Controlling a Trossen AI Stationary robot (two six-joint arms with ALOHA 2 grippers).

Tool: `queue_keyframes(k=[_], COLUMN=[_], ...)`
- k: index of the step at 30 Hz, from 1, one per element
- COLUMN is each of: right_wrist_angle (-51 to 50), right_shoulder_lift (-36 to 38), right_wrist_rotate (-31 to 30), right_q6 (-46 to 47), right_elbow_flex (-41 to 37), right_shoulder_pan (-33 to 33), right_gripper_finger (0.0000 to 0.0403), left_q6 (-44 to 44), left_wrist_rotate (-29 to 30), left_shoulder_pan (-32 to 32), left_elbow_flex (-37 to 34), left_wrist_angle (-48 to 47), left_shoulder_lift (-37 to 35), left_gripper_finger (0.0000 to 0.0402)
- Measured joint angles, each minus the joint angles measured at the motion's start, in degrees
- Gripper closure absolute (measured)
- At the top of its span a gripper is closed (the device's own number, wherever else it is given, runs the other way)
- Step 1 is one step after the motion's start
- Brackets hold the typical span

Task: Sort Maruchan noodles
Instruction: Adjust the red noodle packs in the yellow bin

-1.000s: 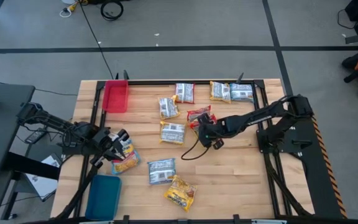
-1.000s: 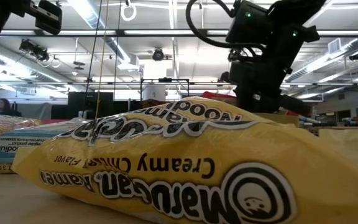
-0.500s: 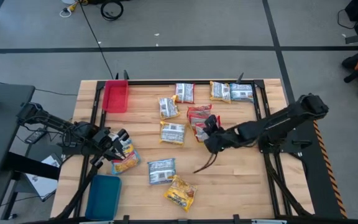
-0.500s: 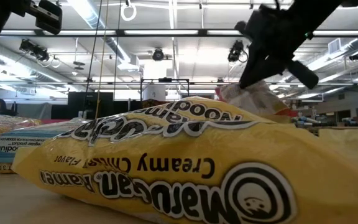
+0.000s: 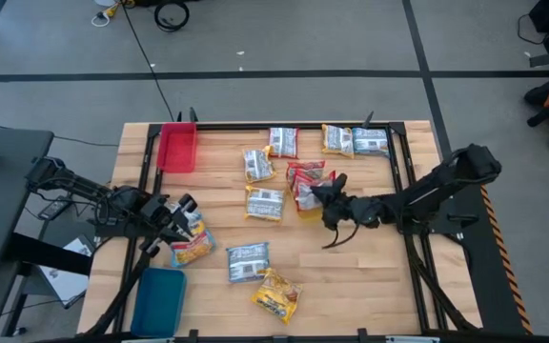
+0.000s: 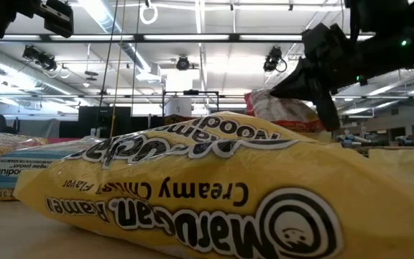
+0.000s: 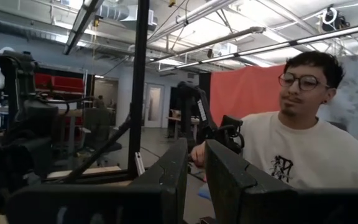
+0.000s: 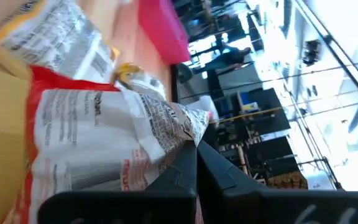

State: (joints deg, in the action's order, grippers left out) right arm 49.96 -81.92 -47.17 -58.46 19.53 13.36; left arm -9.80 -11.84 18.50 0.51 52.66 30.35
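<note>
Swinging back from mid-tabletop, the right gripper [image 5: 324, 190] is clamping its jaws on a red-edged packet [image 5: 305, 183] for sorting; the left gripper [image 5: 181, 215] is hovering over a packet [image 5: 193, 225] near the blue tray [image 5: 158, 299].

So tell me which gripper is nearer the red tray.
Left. The left gripper sits just below the red tray; the right gripper, pinching a red-edged packet, is farther across the table.

red tray [image 5: 177, 148], blue tray [image 5: 158, 300], wooden table [image 5: 370, 276], person [image 7: 297, 143] beyond
</note>
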Motion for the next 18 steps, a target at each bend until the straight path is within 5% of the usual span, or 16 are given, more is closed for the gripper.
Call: queue_keyframes(k=[6, 12, 18], right_wrist_angle=[3.11, -1.64, -2.14], right_shoulder_lift=[-4.81, -8.46, -6.15], right_wrist_rotate=[1.40, -8.01, -7.94], right_q6=[3.49, 4.61, 6.80], right_elbow_flex=[1.45, 2.88, 2.91], right_shoulder_pan=[-3.37, -3.29, -1.85], right_gripper_finger=[0.0400, 0.0398, 0.0358], left_q6=[0.63, -0.35, 0.20], left_wrist_rotate=[2.16, 2.80, 2.80], left_shoulder_pan=[0.00, 0.00, 0.00], left_elbow_flex=[0.00, 0.00, 0.00], left_wrist_angle=[0.37, 0.33, 0.30], left_shoulder_lift=[0.00, 0.00, 0.00], left_gripper_finger=[0.0340, 0.0340, 0.0340])
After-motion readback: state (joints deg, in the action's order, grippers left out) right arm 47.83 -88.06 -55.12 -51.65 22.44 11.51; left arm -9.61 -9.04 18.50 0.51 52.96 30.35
